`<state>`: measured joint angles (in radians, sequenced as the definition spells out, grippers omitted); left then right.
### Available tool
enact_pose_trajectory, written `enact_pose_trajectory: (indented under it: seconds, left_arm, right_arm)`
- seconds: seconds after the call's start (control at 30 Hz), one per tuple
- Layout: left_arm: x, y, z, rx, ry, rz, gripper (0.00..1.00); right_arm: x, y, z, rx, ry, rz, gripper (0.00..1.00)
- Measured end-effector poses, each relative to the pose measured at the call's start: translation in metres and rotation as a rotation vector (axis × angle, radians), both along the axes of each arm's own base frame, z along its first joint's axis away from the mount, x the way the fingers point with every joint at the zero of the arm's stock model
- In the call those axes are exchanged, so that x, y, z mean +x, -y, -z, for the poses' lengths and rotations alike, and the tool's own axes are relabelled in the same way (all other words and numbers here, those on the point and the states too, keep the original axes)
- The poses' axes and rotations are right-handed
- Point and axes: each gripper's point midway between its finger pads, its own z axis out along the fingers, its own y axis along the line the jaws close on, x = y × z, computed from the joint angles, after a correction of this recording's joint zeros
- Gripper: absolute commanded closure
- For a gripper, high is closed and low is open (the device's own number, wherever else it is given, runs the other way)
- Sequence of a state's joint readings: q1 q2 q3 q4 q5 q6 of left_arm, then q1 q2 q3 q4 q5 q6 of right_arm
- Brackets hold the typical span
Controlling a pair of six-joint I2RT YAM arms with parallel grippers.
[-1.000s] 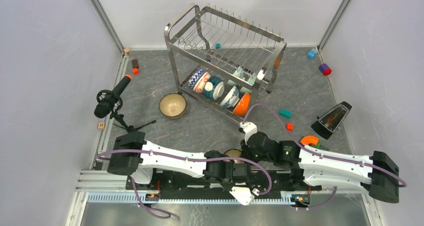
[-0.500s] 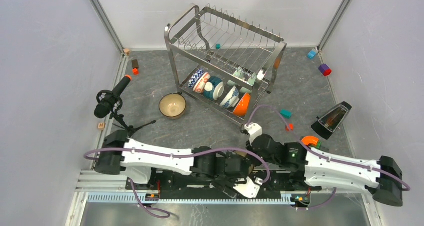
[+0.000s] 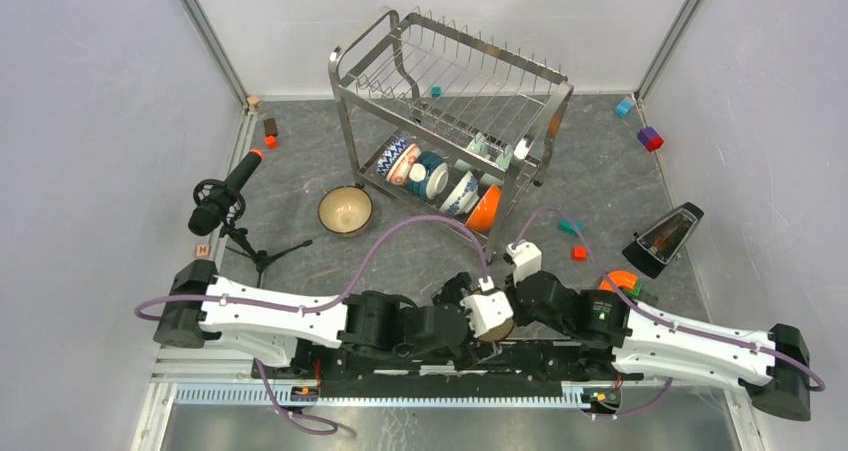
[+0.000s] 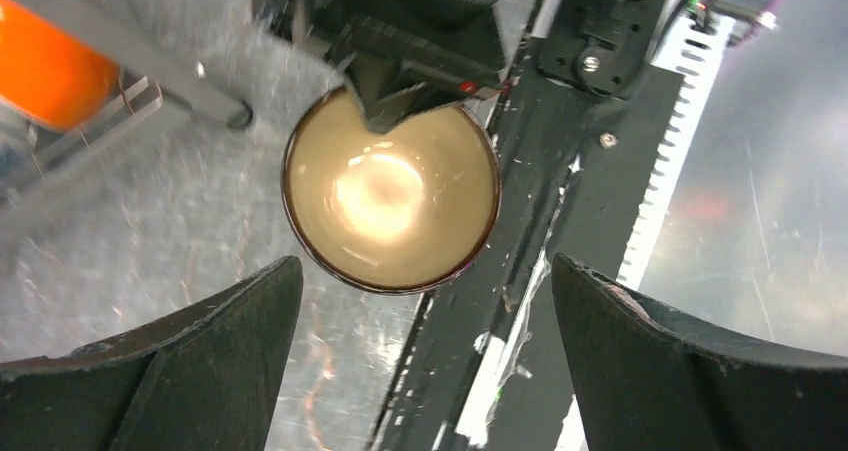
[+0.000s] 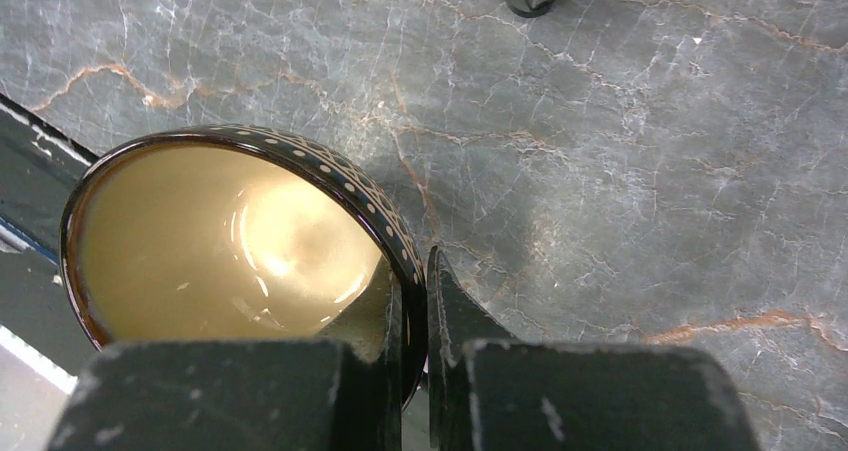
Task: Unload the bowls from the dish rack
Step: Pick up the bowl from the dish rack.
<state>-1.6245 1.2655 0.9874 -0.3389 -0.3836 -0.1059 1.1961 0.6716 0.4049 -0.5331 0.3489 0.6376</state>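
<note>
Right gripper point(image 5: 415, 291) clamped on the rim of a brown bowl point(image 5: 230, 241), one finger inside the cream hollow, one outside; bowl upright at the near edge of the table point(image 5: 650, 121), partly over the black base rail point(image 4: 560, 221), on the near side of the rack point(image 3: 450, 86). Left gripper point(image 4: 425, 271) spread wide directly above that bowl, fingers clear of it on either side. A second brown bowl point(image 3: 345, 210) sits upright on the table left of the rack; several more bowls point(image 3: 440, 181) stand on edge in the lower tier, orange one point(image 3: 485, 209) at the near end
</note>
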Motion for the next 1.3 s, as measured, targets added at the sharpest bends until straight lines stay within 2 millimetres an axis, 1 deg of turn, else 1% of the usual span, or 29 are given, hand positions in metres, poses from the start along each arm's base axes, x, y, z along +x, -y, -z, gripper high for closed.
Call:
enact_pose_trajectory:
  seconds: [0.1,0.17,0.3,0.33,0.37,0.47,0.63,0.73,0.83,0.93,1.07,1.2,1.3]
  left_arm:
    - [0.007,0.001,0.023,-0.042,-0.123,-0.183,0.07]
    - [0.013,0.005,0.031,-0.083,-0.197,-0.299,0.11]
    - [0.027,0.008,0.032,-0.191,-0.309,-0.509,0.28]
    - [0.031,0.008,0.033,-0.214,-0.33,-0.558,0.31]
    - [0.035,0.008,0.033,-0.235,-0.353,-0.611,0.33]
    - [0.046,0.006,0.039,-0.277,-0.41,-0.751,0.33]
    - [0.058,-0.008,0.058,-0.28,-0.443,-0.93,0.35]
    - [0.063,-0.013,0.067,-0.264,-0.441,-1.001,0.38]
    - [0.065,-0.016,0.07,-0.254,-0.435,-1.041,0.4]
    - [0.065,-0.018,0.075,-0.243,-0.434,-1.06,0.47]
    - [0.065,-0.02,0.084,-0.21,-0.42,-1.07,0.51]
    - [0.064,-0.021,0.094,-0.179,-0.408,-1.075,0.59]
    - [0.063,-0.02,0.098,-0.163,-0.408,-1.075,0.63]
  right_arm:
    - [0.002,0.002,0.0,0.02,0.008,0.028,1.0]
    - [0.003,0.004,0.003,0.026,0.009,0.047,1.0]
    - [0.004,0.008,0.009,0.023,0.004,0.076,1.0]
    - [0.004,0.008,0.009,0.024,0.003,0.081,1.0]
    - [0.005,0.008,0.009,0.028,0.002,0.087,1.0]
    - [0.005,0.007,0.01,0.034,-0.006,0.1,1.0]
    - [0.004,0.007,0.01,0.038,-0.016,0.111,1.0]
    - [0.004,0.007,0.01,0.042,-0.019,0.115,1.0]
    - [0.004,0.006,0.01,0.045,-0.021,0.117,1.0]
    - [0.004,0.006,0.009,0.048,-0.021,0.118,1.0]
    - [0.004,0.005,0.008,0.053,-0.023,0.122,1.0]
    - [0.004,0.005,0.009,0.047,-0.026,0.122,1.0]
    - [0.004,0.005,0.011,0.04,-0.03,0.121,1.0]
